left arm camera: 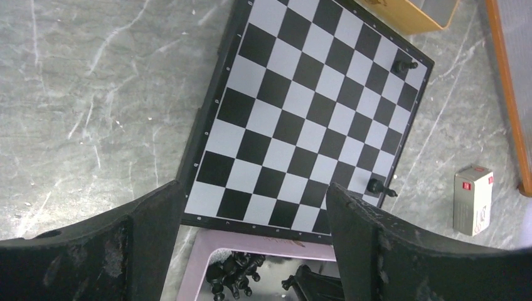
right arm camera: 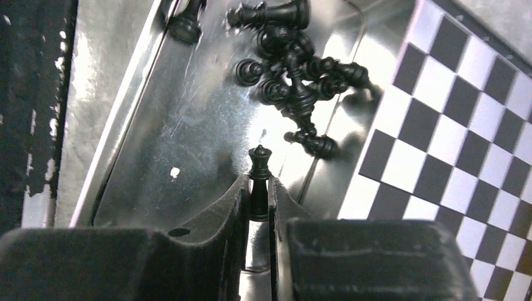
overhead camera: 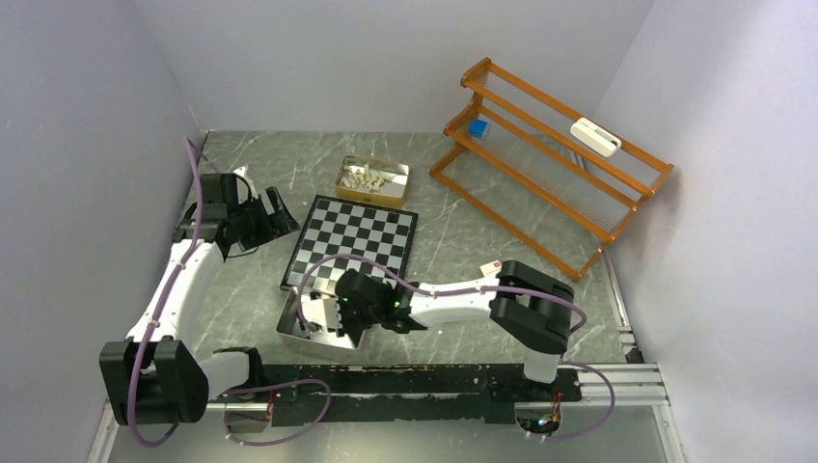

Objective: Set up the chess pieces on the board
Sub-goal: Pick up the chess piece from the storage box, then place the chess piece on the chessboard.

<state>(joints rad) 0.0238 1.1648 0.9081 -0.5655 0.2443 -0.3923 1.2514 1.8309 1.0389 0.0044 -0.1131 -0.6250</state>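
Fingers of my right gripper are pinching one glossy black chess piece by its lower body. Its crowned head stands clear above the tips, and the piece is upright over the floor of the rectangular silver metal tray. Fingers of my left gripper are spread wide with nothing between them, hovering beside the flat black-and-white chequered board.

Step in hand, recommendation: I should lift straight up before travelling, so the base clears the tray wall and the heap. The hold is narrow and the piece glossy, so I judge tilt or slip the main risk. I should set it on the middle of a square and let go only once the base sits flat.

Containers:
- The silver tray, just beside the board's near edge, holds a tangled heap of black pieces, most lying on their sides.
- The yellow tray, just beyond the board's far edge, holds cream-white pieces.
- The board carries a first set black piece and a second set black piece, both along one edge.
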